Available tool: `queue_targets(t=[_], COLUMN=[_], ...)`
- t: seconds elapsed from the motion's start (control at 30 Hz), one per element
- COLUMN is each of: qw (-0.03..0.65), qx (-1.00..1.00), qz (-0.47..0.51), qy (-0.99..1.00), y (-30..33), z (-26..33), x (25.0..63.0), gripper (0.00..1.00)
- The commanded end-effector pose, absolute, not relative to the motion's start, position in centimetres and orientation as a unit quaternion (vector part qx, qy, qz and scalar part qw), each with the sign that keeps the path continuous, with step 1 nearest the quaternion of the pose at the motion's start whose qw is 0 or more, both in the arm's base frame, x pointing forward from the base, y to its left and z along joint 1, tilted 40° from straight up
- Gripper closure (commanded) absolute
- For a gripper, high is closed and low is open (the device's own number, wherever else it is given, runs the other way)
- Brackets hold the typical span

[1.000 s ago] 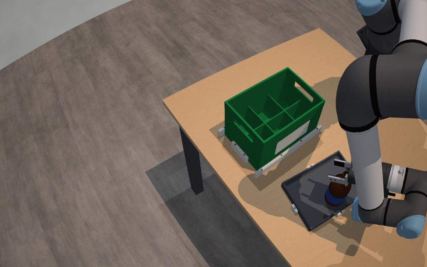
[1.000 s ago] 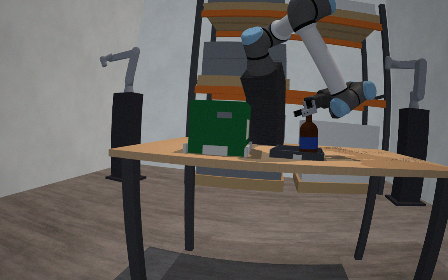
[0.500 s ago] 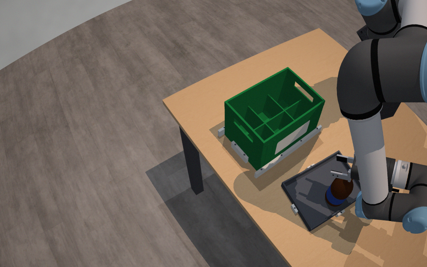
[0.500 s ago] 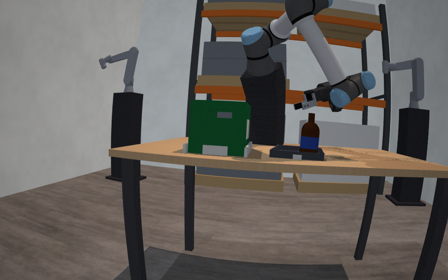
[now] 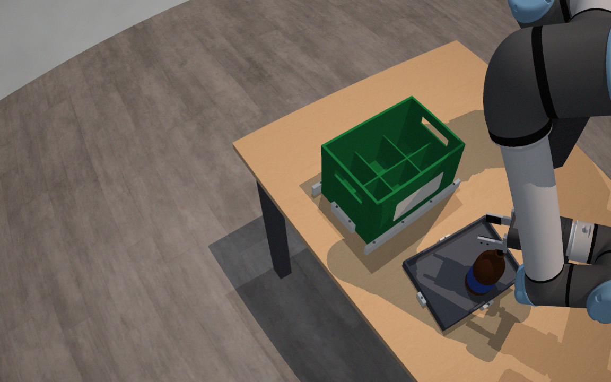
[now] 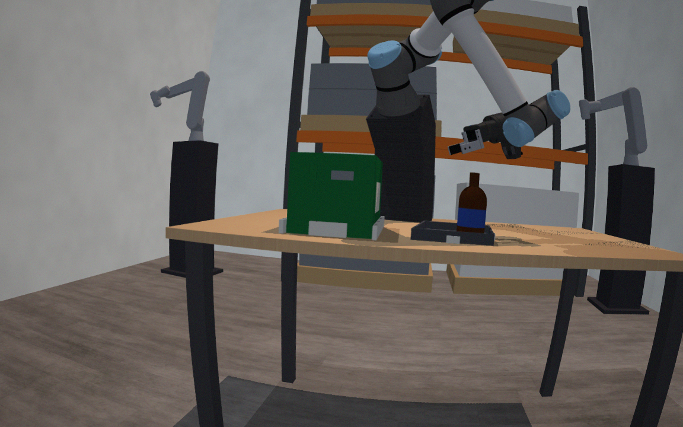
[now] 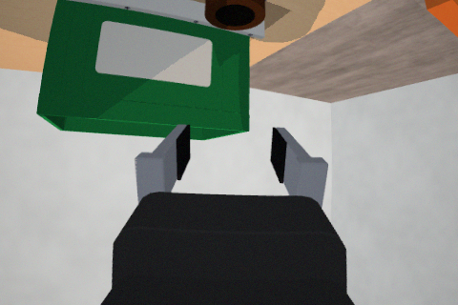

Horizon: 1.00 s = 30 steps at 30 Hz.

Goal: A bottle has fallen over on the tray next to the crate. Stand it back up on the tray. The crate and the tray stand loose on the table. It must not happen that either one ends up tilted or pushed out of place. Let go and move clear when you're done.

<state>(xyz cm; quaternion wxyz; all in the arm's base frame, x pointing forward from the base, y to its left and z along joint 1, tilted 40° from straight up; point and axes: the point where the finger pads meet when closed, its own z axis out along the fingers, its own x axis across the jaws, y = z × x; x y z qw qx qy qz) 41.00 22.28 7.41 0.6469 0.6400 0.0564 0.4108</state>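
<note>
A brown bottle point(image 5: 486, 272) with a blue label stands upright on the dark grey tray point(image 5: 459, 272). It also shows in the exterior view point(image 6: 472, 204), on the tray point(image 6: 452, 232). My gripper point(image 5: 492, 228) is open and empty, and hangs above the bottle's neck, clear of it. In the exterior view the gripper point(image 6: 463, 143) is well above the bottle's top. In the wrist view the open fingers hold nothing, and the bottle's mouth point(image 7: 235, 10) lies beyond them.
A green crate point(image 5: 390, 167) with inner dividers stands on grey rails next to the tray, also seen in the exterior view point(image 6: 332, 194). A shelf rack with boxes point(image 6: 439, 79) stands behind the table. My arm's lower links point(image 5: 578, 275) hang over the tray's right side.
</note>
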Motion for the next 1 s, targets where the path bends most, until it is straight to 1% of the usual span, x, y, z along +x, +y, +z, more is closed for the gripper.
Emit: queue_targets(t=[0.0, 0.77, 0.8, 0.97], qw=[0.647, 0.647, 0.647, 0.648], qx=[0.641, 0.641, 0.641, 0.641], qz=[0.408, 0.408, 0.408, 0.408], qy=[0.056, 0.055, 0.055, 0.055], y=[22.48, 22.60, 22.61, 22.61], z=[8.52, 9.44, 9.43, 9.40], x=[39.94, 39.22, 39.23, 39.23], gripper=[0.00, 0.00, 1.00, 1.00])
